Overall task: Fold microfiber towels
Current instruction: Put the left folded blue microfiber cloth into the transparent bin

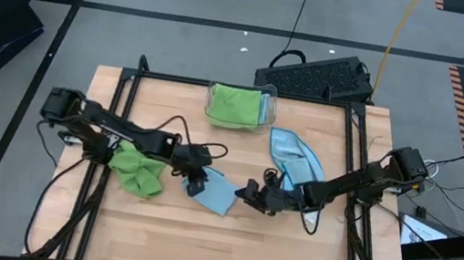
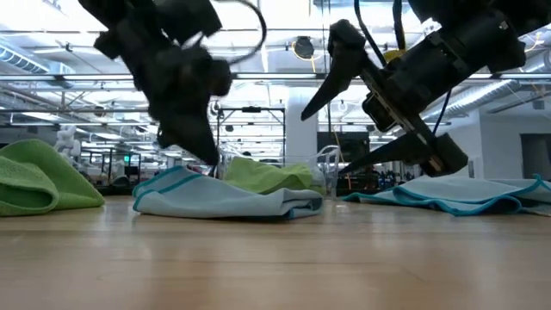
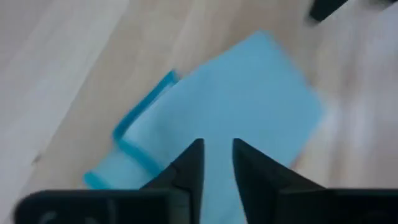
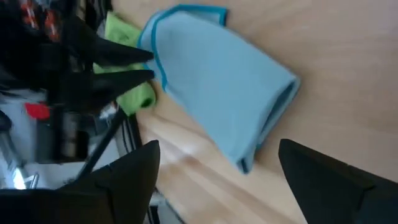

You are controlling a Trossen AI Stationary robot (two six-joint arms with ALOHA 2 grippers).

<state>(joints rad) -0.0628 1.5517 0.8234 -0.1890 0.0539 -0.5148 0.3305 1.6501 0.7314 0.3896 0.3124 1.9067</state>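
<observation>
A folded light blue towel (image 1: 218,194) (image 2: 224,200) lies flat on the wooden table's middle. My left gripper (image 1: 197,180) (image 3: 217,158) hovers over its left, teal-hemmed end, fingers nearly together. My right gripper (image 1: 252,193) (image 4: 219,146) hovers wide open just right of that towel, touching nothing. A crumpled lime green towel (image 1: 138,171) (image 2: 39,181) lies under the left arm. Another light blue towel (image 1: 294,158) (image 2: 465,194) lies loosely spread under the right arm. My left gripper has nothing between its two fingertips (image 4: 148,57), with only a narrow gap left between them. The fingers slant down from the table's left. The towel stays flat on the table.
A clear plastic bin (image 1: 269,108) holding a green towel (image 1: 234,104) stands at the table's far middle. A black keyboard (image 1: 319,74) lies beyond the far edge. Black frame rails (image 1: 351,166) run along both sides. Bare wood (image 1: 223,249) spans the near half.
</observation>
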